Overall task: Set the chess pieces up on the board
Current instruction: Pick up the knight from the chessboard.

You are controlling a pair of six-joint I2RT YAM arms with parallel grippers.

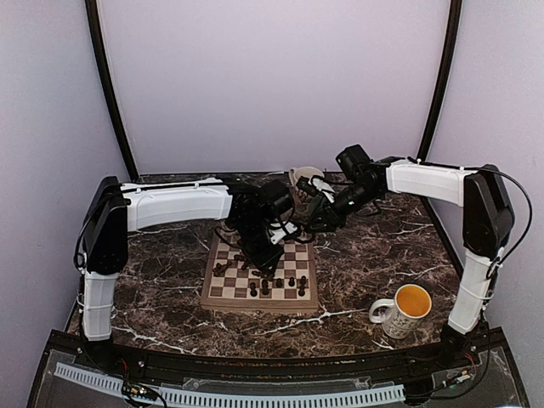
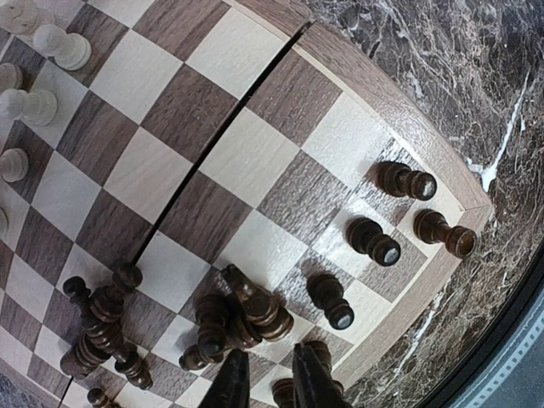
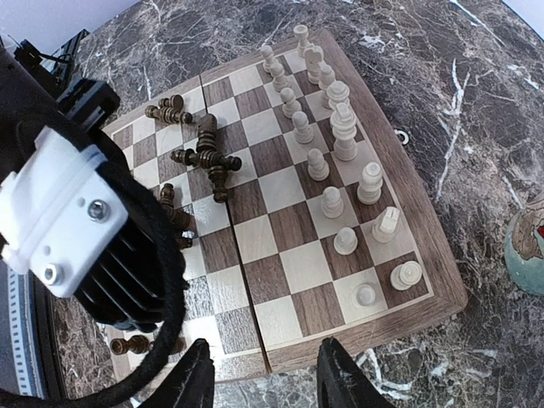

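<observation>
The board [image 1: 255,306] lies mid-table. Cream-white chess pieces [image 3: 344,136] stand in two rows along one side of it. Dark chess pieces lie in heaps [image 2: 242,319] [image 3: 204,157], and a few stand near the corner [image 2: 374,240]. My left gripper [image 2: 270,374] hangs low over the dark heap [image 1: 262,251], its fingers a narrow gap apart with bare squares showing between the tips. One dark piece [image 2: 289,393] lies partly behind the right finger. My right gripper [image 3: 268,382] hovers open above the board's edge [image 1: 304,212], nothing between its fingers.
A white mug [image 1: 406,310] with a yellow inside stands on the marble at the front right. A painted cup [image 1: 299,177] sits behind the board by the right gripper, also in the right wrist view [image 3: 527,238]. The left arm [image 3: 59,221] reaches over the board's dark side.
</observation>
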